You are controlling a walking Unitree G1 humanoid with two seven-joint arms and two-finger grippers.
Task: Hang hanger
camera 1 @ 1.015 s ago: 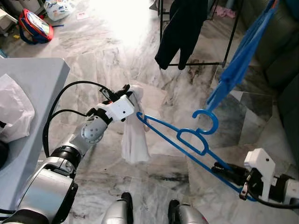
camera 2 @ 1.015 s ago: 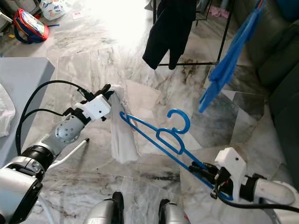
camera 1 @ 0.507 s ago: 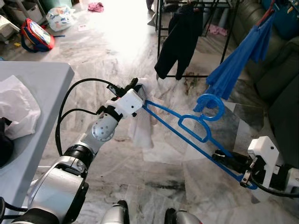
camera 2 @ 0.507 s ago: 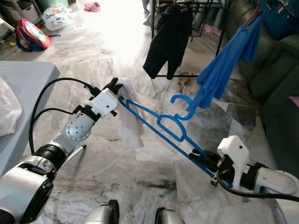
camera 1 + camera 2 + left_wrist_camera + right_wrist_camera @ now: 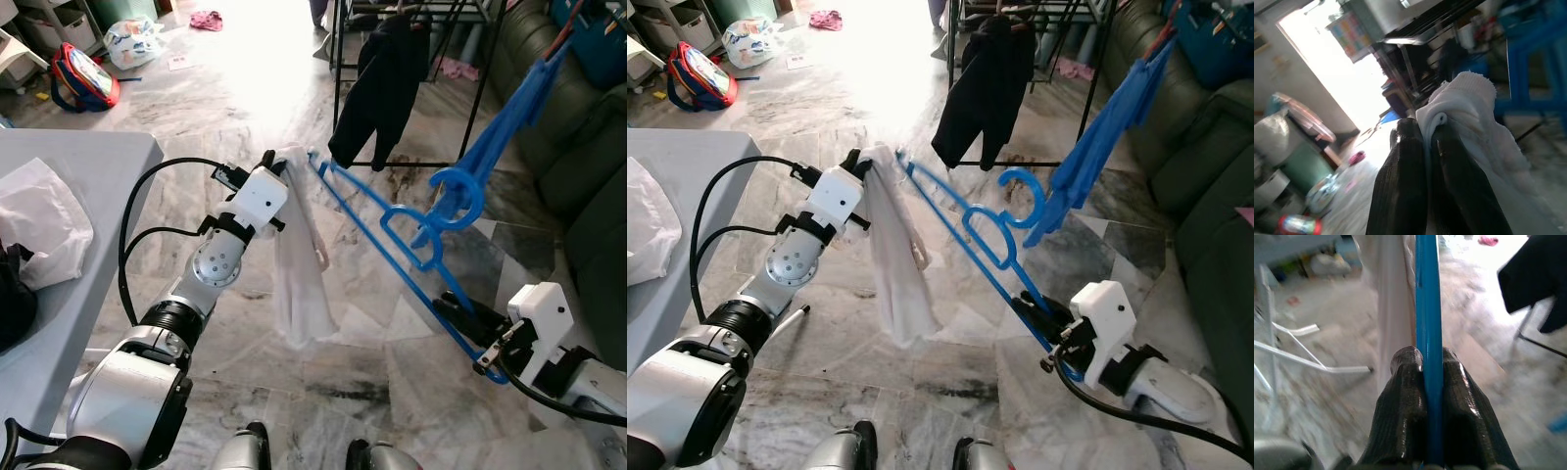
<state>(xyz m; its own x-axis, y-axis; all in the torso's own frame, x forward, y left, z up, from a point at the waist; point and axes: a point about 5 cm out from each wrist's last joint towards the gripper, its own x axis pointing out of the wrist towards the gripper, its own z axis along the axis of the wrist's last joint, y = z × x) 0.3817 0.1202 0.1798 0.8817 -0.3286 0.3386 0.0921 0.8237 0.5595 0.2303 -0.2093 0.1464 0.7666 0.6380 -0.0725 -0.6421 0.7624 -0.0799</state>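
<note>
1. My left gripper (image 5: pixel 1425 147) is pinched tight on the white cloth (image 5: pixel 299 264), which hangs at the blue hanger's (image 5: pixel 392 225) far end
2. My right gripper (image 5: pixel 1422 364) is clamped on the hanger's near end, hook (image 5: pixel 456 191) raised beside a blue garment (image 5: pixel 509 122)

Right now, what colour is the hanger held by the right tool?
Blue; the hanger shows best in the right eye view.
</note>
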